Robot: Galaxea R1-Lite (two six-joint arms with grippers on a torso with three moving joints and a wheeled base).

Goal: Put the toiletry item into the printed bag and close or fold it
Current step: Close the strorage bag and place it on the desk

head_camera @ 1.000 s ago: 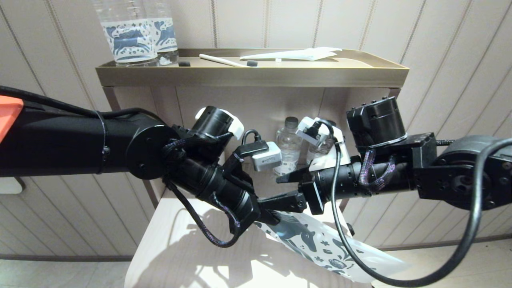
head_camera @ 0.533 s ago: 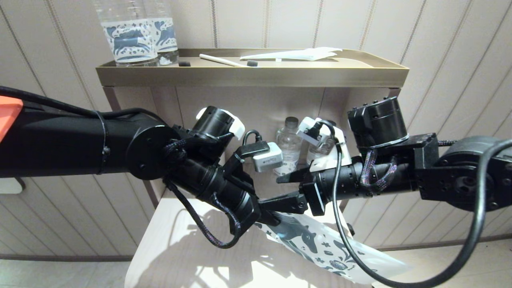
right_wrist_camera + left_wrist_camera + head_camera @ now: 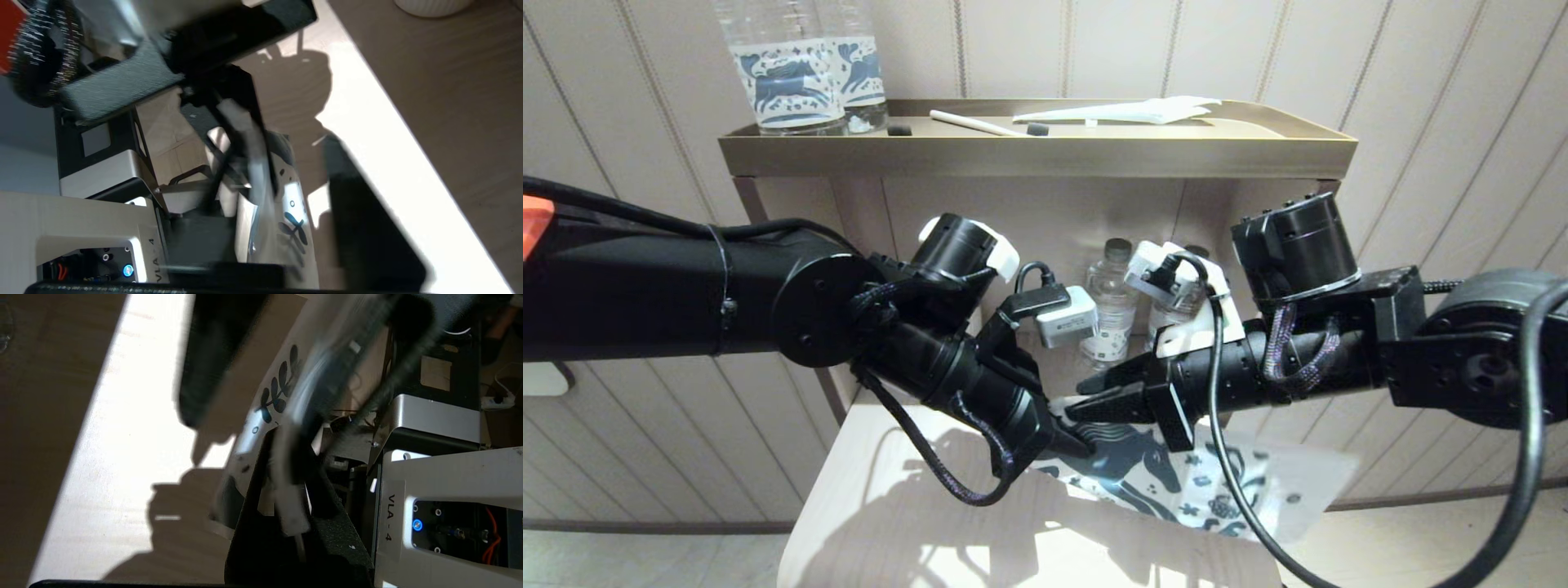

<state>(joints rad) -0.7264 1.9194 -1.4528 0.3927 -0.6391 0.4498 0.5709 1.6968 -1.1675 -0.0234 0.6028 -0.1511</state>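
The printed bag (image 3: 1176, 482), white with a dark blue horse and flowers, hangs nearly level over the pale wooden table (image 3: 890, 506). My left gripper (image 3: 1072, 441) is shut on the bag's left end. In the left wrist view the bag (image 3: 278, 390) runs out from between the pads. My right gripper (image 3: 1094, 396) is closing and nearly shut, just above the same end and tip to tip with the left one. In the right wrist view the bag (image 3: 290, 216) lies beside one of its fingers (image 3: 367, 228). I cannot make out a toiletry item in or near the bag.
A brass tray shelf (image 3: 1037, 155) stands behind, holding two clear bottles with blue horse labels (image 3: 792, 73), a white stick (image 3: 972, 122) and a flat white packet (image 3: 1127, 110). Small bottles (image 3: 1107, 314) stand in the niche below it.
The bag's free end has swung up from hanging slantwise to nearly level. My right gripper has dropped and moved left toward the held end, its jaws narrower than before.
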